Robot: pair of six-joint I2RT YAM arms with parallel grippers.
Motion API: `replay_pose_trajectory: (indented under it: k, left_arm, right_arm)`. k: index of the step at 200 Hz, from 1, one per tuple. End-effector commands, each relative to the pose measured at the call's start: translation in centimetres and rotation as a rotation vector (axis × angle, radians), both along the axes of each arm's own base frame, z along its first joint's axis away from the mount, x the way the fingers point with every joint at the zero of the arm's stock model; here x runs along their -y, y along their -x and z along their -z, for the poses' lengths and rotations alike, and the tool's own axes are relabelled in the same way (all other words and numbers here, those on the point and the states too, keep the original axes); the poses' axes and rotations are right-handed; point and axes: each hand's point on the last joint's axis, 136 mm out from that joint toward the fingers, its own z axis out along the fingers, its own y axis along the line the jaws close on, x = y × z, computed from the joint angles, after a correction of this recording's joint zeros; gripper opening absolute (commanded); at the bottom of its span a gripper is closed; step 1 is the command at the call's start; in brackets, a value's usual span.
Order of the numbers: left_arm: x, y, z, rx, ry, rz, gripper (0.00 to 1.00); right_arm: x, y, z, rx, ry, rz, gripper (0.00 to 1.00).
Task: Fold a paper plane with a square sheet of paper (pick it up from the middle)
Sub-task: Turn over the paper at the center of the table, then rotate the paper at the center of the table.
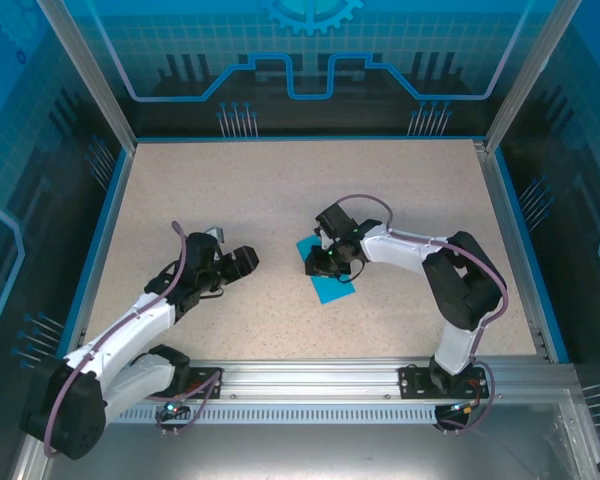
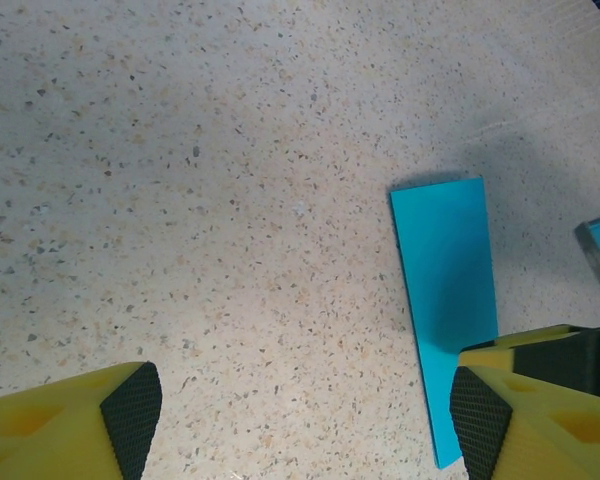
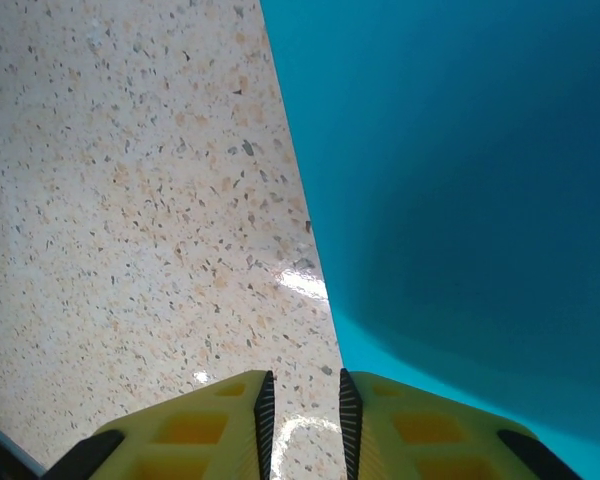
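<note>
right hand at paper's edge, left hand spread and ready

the teal sheet of paper (image 1: 336,286) lies flat on the table (image 1: 280,180), with the right hand (image 1: 325,262) low over its left part. seen from that wrist, the hand's two fingers are drawn close, with a slim gap of bare table between them, and they pinch nothing that can be seen. one pad (image 3: 351,425) sits right at the paper's left edge, the other just off it. the left hand (image 1: 238,262) hovers to the left of the paper, apart from it, fingers spread wide and empty. from its wrist the paper reads as a narrow strip, so it may be folded once already, though that cannot be confirmed. the step in hand looks like pressing or catching an edge for a crease. to do it well, the right hand should stop the paper sliding and work squarely along the edge, while the left hand comes in to pin the paper's free side before anything lifts. thin paper buckles if pushed from one end.
</note>
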Motion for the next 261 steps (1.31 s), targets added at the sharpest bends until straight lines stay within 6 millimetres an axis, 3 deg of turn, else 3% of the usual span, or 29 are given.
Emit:
replay_pose_trajectory:
  k: [1,61,103,129,154,177,203,231,261]
  left_arm:
    - [0.5,-0.9,-1.6,0.043,0.022,0.026,0.80]
    - [1.0,-1.1,-1.1,0.027,0.038,0.039,0.80]
    - [1.2,-1.2,-1.3,0.029,0.042,0.044,0.80]
    - [1.3,-1.1,-1.2,0.028,0.055,0.050,0.80]
    - [1.5,-1.0,-1.1,0.022,0.057,0.061,0.81]
    - [1.6,-1.0,-1.4,0.025,0.057,0.070,0.80]
    - [1.9,-0.7,-1.5,0.024,0.071,0.087,0.81]
    - [3.8,-0.8,-1.9,0.025,0.128,0.179,0.75]
    - [7.2,-1.6,-1.8,-0.018,0.205,0.304,0.58]
  right_arm:
    - [-0.1,0.4,1.2,-0.029,-0.033,0.005,0.26]
    - [1.0,1.1,3.7,-0.066,0.000,0.081,0.26]
    - [1.2,1.1,5.0,-0.106,-0.038,0.271,0.27]
    - [1.2,2.2,5.9,-0.127,-0.015,0.374,0.27]
    - [-0.1,2.3,5.3,-0.116,-0.038,0.459,0.27]
    - [-1.2,1.5,3.5,-0.072,-0.085,0.445,0.28]
    - [0.6,1.1,1.0,0.017,-0.031,0.398,0.29]
    - [2.8,0.7,-1.6,0.081,-0.013,0.352,0.30]
    - [5.3,0.4,-1.3,0.060,-0.081,0.329,0.32]
